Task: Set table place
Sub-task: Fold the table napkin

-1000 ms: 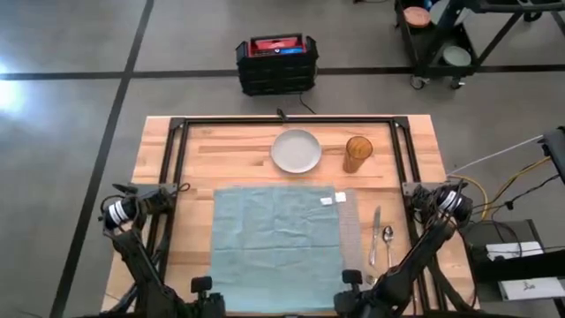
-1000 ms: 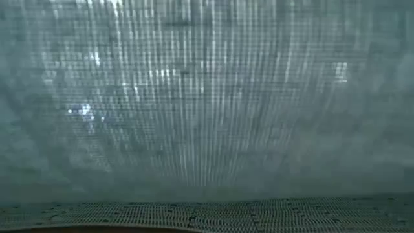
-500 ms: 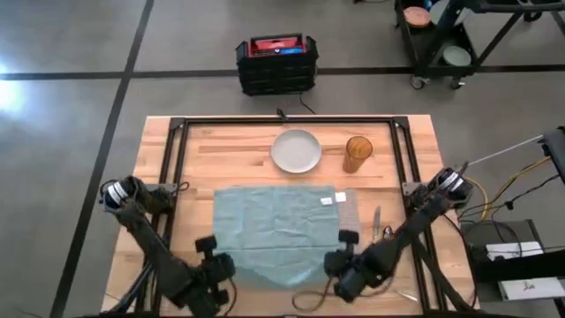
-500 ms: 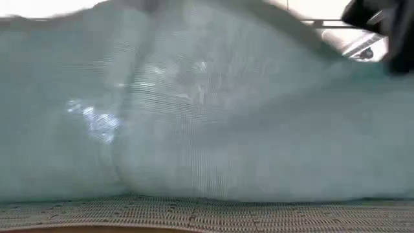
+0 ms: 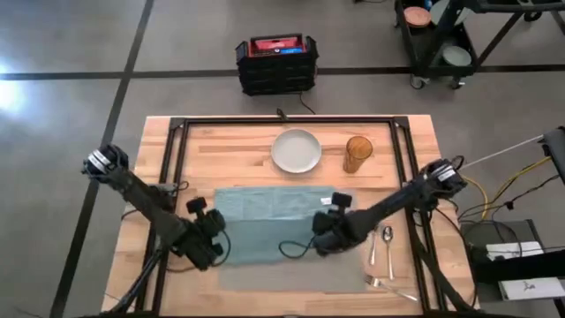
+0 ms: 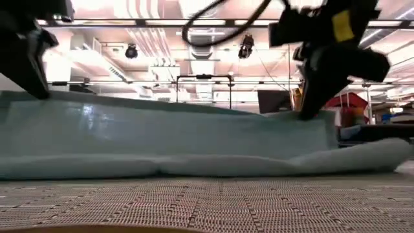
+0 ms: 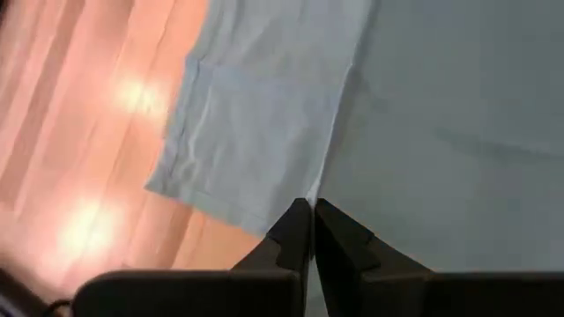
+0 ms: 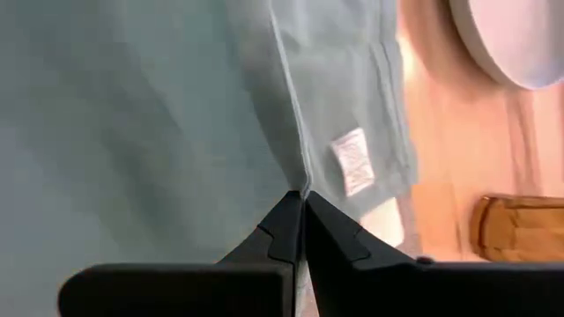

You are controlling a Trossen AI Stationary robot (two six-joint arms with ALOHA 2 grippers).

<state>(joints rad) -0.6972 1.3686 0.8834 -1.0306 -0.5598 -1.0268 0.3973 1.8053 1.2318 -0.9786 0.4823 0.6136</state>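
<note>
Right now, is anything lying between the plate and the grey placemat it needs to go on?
Yes. The teal napkin covers the placemat's far part, nearest the plate. The left gripper and right gripper hang over it, fingers shut on the napkin's folded edge. Only the mat's near strip is bare.

On the placemat [image 5: 291, 276] lies the folded napkin [image 5: 274, 225]; behind it the plate [image 5: 296, 151], the glass [image 5: 357, 153] to the plate's right.
</note>
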